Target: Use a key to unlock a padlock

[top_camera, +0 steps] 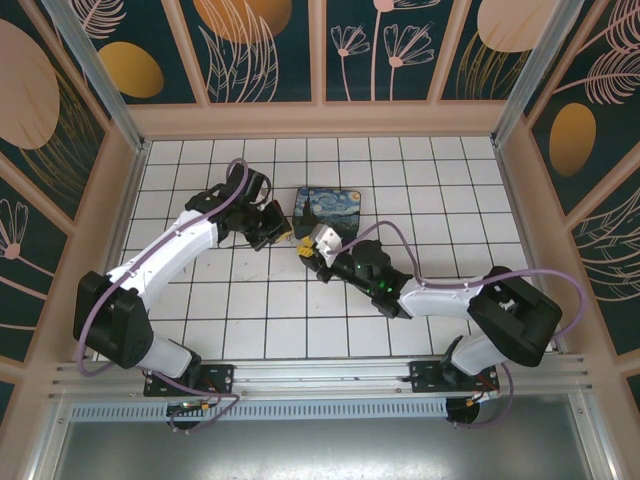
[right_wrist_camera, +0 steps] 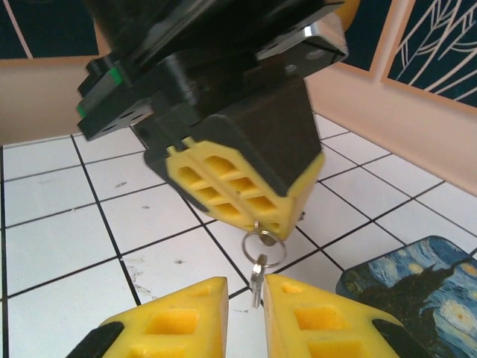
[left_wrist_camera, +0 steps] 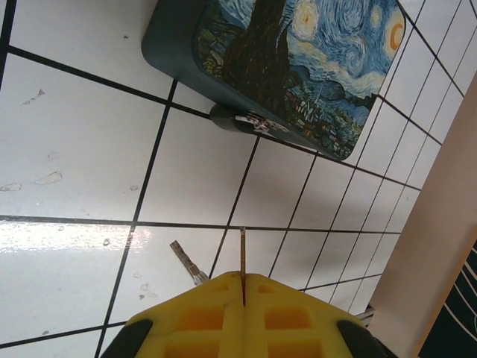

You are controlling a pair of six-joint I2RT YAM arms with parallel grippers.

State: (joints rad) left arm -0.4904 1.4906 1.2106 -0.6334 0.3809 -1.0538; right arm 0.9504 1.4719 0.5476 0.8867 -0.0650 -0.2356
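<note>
Left pincer (right_wrist_camera: pixel 270 224), clamped shut on the silvery ring (right_wrist_camera: pixel 261 245), dangles the tiny slim metallic key (right_wrist_camera: pixel 256 282) at lower centre, just short of the half-open, empty right pincer (right_wrist_camera: pixel 246 302). Best to close squarely on the key's head, leaving the blade free. What looks like the tiny dark brownish-brass padlock (left_wrist_camera: pixel 246 121) lies against the blue swirly-print box (left_wrist_camera: pixel 298 60), upper centre.

Two arms (top_camera: pixel 180 245) (top_camera: pixel 440 298), two tools (left_wrist_camera: pixel 244 279) (right_wrist_camera: pixel 246 289), one painted box (top_camera: pixel 330 208), one padlock (left_wrist_camera: pixel 237 119), one key (right_wrist_camera: pixel 257 274) on one ring (right_wrist_camera: pixel 262 245)

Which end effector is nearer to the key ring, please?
Left. The left end effector pinches the key ring; the right end effector sits open just to the right, not yet around the hanging key.
</note>
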